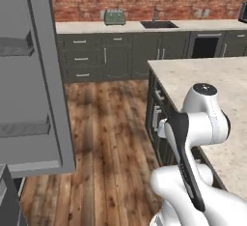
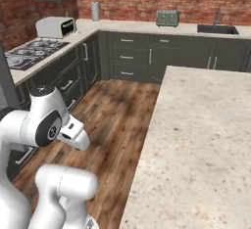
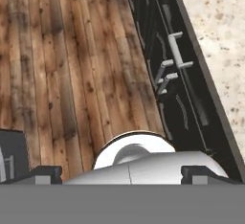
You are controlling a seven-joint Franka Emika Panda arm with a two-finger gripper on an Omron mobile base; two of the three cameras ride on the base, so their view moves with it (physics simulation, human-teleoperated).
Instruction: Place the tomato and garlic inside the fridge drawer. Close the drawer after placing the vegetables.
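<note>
Eleven entries, largest first.

1. Plank floor (image 1: 111, 138): brown wood, centre of the left base view, left half of the hand view.
2. Island table (image 2: 206, 140): speckled pale stone top, right half of the right base view. Dark drawer fronts below it, with pale bar handles (image 3: 179, 55) at upper right of the hand view.
3. Grey fridge door (image 1: 43, 75): stands open along the left edge of the left base view, with two shelf ledges on its inner face.
4. Brick wall (image 1: 144, 5): red, across the top of the frame.
5. Back table (image 1: 96, 27): pale top under the brick, over dark cabinets (image 1: 82, 58) with thin bar handles.
6. White arm (image 1: 193, 138): folded, lower right of the left base view, beside the island's edge.
7. Hob (image 2: 29, 52): dark, upper left of the right base view.
8. Sink (image 1: 158, 24): set into the back table, top centre.
9. Toaster oven (image 2: 55, 26): white, behind the hob in the corner.
10. Toaster (image 1: 115, 16): pale green, left of the sink, against the brick.
11. Claw (image 3: 125, 173): its two dark tips sit well apart at the bottom of the hand view, spread, nothing between them, pointed down at floor and island front.

Tomato, garlic, fridge drawer: location cannot be told.
</note>
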